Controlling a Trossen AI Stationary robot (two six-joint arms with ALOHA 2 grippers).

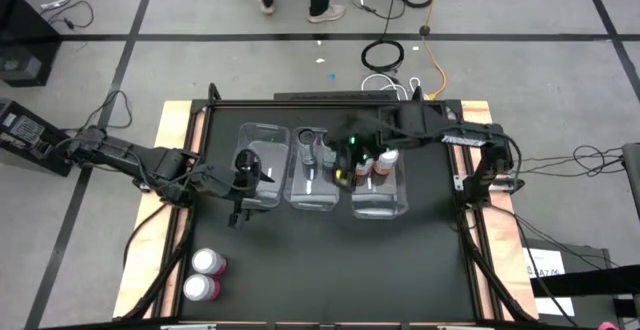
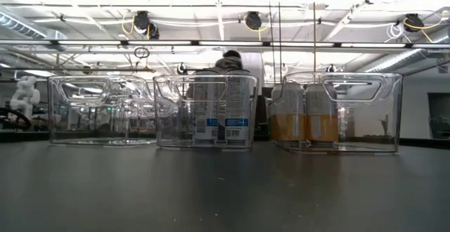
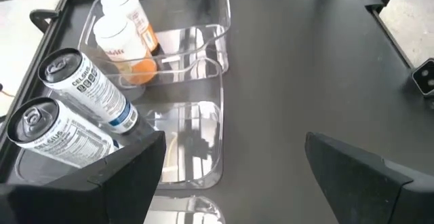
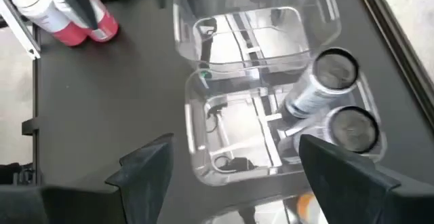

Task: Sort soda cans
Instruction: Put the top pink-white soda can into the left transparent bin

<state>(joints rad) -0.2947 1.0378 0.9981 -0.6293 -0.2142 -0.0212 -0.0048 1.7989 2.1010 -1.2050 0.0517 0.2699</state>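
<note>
High view shows me two pink cans left on the counter, so I would bring the left gripper, open and empty above the left bin, over and down around one, while the right gripper waits open.

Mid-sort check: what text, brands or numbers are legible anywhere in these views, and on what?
"CELSIUS": down the side of each of the two grey cans standing in the middle bin, left wrist view.
Orange cans: label print too blurred to read.
Pink cans: no readable text.
Paper sheet beside the table: too small to read.
</note>
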